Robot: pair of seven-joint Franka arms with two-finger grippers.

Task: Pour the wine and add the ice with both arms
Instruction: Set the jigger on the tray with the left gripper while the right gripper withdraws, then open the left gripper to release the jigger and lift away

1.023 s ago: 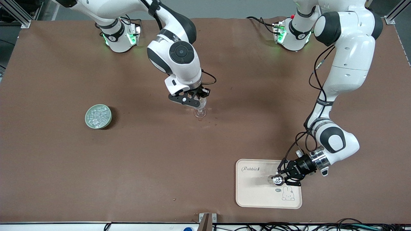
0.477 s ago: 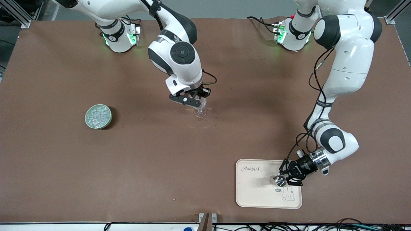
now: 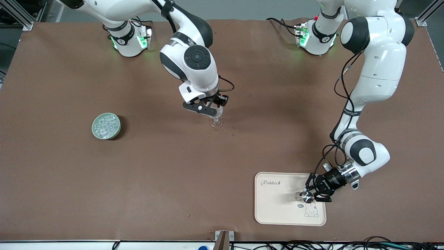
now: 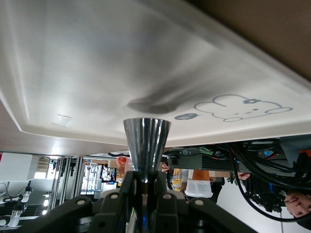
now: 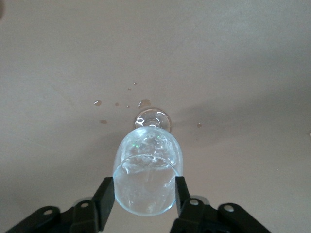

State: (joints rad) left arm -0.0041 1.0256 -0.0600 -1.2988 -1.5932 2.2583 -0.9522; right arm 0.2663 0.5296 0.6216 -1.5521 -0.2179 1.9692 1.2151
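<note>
A clear stemmed wine glass (image 3: 216,121) stands mid-table. My right gripper (image 3: 213,110) is opening around its bowl. In the right wrist view the black fingers (image 5: 108,195) are opening at both sides of the glass (image 5: 148,167), which holds something clear and glittering. The ice (image 3: 106,125) is heaped in a small green bowl (image 3: 95,133) toward the right arm's end. My left gripper (image 3: 309,195) is shut on a shiny steel cone-shaped cup (image 3: 306,197) low over a cream tray (image 3: 274,208). The left wrist view shows the cup (image 4: 146,138) clamped in that gripper (image 4: 146,183).
Small wet drops (image 5: 97,103) lie on the brown table beside the glass foot. The tray (image 4: 73,58) bears a rabbit drawing (image 3: 311,210) and the word Rabbit. A bracket (image 3: 223,239) sits at the table edge nearest the front camera.
My left gripper has shifted the steel cup a little across the tray toward the left arm's end. My right gripper and the glass have stayed put.
</note>
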